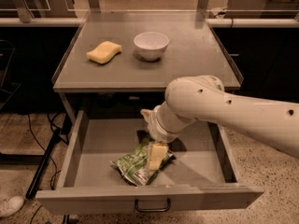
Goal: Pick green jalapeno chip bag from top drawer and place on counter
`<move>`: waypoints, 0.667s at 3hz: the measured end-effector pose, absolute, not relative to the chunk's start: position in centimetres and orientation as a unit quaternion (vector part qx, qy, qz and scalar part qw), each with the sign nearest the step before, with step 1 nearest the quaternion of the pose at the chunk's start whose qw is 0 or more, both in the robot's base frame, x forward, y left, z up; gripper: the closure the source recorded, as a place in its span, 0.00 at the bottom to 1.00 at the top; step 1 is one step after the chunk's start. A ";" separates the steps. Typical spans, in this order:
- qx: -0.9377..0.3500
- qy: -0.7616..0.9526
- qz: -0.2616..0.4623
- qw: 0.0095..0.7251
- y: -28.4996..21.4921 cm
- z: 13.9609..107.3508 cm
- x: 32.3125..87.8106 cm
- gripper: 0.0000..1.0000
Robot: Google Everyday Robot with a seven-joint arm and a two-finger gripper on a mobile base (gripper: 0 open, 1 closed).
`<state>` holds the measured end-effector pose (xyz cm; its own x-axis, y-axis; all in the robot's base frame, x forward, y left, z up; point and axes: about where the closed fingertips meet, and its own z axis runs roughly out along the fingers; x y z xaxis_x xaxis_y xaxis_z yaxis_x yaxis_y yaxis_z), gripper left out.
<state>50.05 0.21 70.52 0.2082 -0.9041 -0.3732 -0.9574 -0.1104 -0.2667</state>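
The green jalapeno chip bag (pixel 134 163) lies crumpled on the floor of the open top drawer (pixel 93 146), near its front middle. My gripper (pixel 156 157) reaches down into the drawer from the right and sits right on the bag's right end, hiding part of it. My white arm (pixel 224 106) crosses over the drawer's right side. The counter (pixel 196 55) above the drawer is a flat grey top with clear raised edges. The drawer's dark pull handle (pixel 152 207) shows on the front panel.
A yellow sponge (pixel 103 52) and a white bowl (pixel 151 45) stand on the counter's left and middle. The drawer walls close in the bag on all sides. Cables and a dark frame lie on the floor at the left (pixel 39 167).
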 end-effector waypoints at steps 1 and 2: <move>-0.743 0.626 0.060 0.231 0.2 69.2 50.4 0.00; -0.744 0.621 0.059 0.238 0.1 68.2 51.1 0.00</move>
